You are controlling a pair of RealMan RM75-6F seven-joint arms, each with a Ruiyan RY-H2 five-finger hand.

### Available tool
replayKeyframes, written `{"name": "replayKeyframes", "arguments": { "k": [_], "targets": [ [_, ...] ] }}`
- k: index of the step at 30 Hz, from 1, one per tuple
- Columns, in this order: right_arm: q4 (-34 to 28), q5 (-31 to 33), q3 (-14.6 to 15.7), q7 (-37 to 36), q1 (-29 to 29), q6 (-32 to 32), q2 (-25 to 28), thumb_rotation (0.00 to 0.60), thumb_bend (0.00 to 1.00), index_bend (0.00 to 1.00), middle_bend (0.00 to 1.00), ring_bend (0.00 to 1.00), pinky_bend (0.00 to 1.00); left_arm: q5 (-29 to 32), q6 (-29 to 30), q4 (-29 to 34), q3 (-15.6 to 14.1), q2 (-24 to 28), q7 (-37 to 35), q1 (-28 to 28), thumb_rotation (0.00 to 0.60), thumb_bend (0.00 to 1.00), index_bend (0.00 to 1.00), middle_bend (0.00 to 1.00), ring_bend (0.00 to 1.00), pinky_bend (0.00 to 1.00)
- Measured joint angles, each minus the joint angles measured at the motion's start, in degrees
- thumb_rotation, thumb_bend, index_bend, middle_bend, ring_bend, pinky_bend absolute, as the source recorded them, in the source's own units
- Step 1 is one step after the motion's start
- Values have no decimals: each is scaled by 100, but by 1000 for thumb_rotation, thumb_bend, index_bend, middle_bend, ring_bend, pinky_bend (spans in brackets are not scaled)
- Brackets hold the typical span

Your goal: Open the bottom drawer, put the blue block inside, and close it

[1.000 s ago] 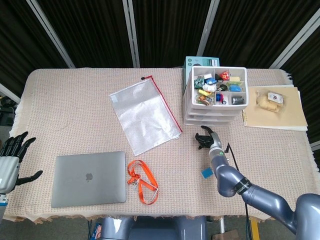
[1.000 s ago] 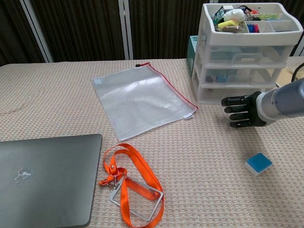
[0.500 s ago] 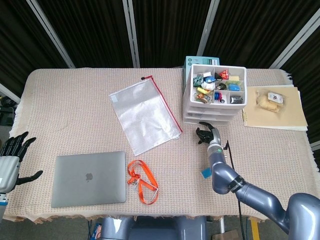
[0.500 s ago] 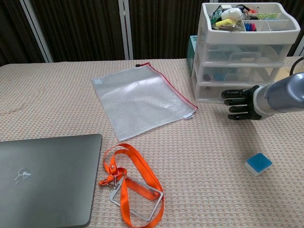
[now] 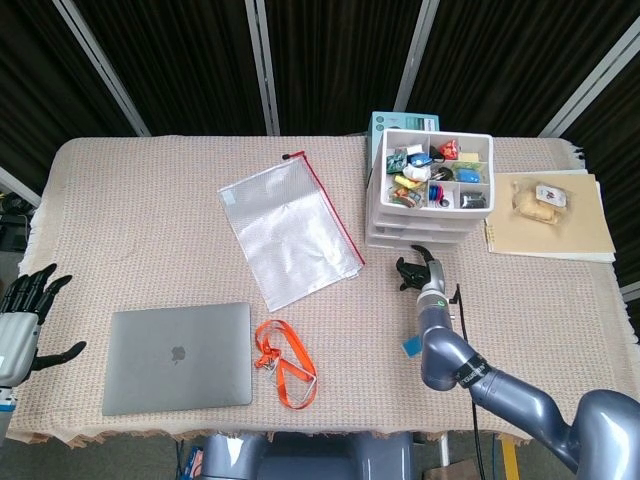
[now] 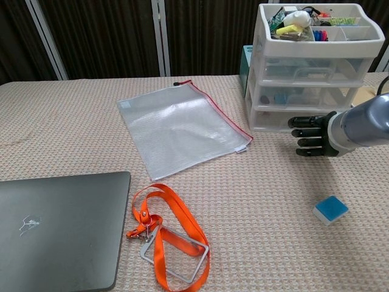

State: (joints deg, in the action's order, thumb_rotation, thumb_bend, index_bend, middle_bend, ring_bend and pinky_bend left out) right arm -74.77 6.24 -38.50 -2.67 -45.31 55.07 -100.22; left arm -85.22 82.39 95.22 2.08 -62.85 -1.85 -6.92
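Observation:
A white three-drawer organizer (image 5: pixel 425 200) (image 6: pixel 313 73) stands at the back right, its top tray full of small items. Its bottom drawer (image 6: pixel 285 117) looks closed. My right hand (image 5: pixel 416 270) (image 6: pixel 313 135) hovers just in front of that bottom drawer, fingers stretched toward it, holding nothing. The blue block (image 5: pixel 412 346) (image 6: pixel 330 209) lies on the tablecloth nearer to me than the hand. My left hand (image 5: pixel 25 320) waits at the table's left edge, fingers spread and empty.
A clear zip pouch (image 5: pixel 290 230) lies mid-table. A grey laptop (image 5: pixel 178 357), lid down, sits at the front left with an orange lanyard (image 5: pixel 283 363) beside it. A tan folder (image 5: pixel 550 215) with a packet lies right of the organizer; a teal box (image 5: pixel 392 124) stands behind it.
My right hand has moved away from me and slightly right, closing in on the bottom drawer front. The block and the left hand have stayed put.

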Motion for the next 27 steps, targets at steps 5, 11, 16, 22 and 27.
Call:
{"name": "replayKeyframes", "arguments": {
  "k": [5, 11, 16, 22, 27],
  "targets": [
    [57, 86, -71, 84, 20, 8, -64, 600, 482, 163, 827, 851, 705, 2, -9, 8, -1, 10, -14, -3, 600, 180, 124, 0, 0, 0],
    [53, 43, -197, 38, 56, -76, -77, 600, 482, 186, 827, 851, 705, 2, -14, 14, -1, 12, -26, -4, 600, 180, 124, 0, 0, 0],
    [48, 220, -332, -12, 107, -255, -79, 600, 484, 225, 827, 851, 705, 9, -28, 24, -2, 17, -48, -8, 600, 179, 124, 0, 0, 0],
    [264, 516, -427, 124, 46, -411, -109, 600, 484, 266, 827, 852, 705, 14, -36, 26, -2, 25, -68, -10, 600, 179, 124, 0, 0, 0],
    [472, 722, -505, 248, -29, -493, -144, 600, 485, 269, 827, 851, 705, 5, -38, 26, -6, 31, -84, -11, 600, 180, 124, 0, 0, 0]
  ]
}}
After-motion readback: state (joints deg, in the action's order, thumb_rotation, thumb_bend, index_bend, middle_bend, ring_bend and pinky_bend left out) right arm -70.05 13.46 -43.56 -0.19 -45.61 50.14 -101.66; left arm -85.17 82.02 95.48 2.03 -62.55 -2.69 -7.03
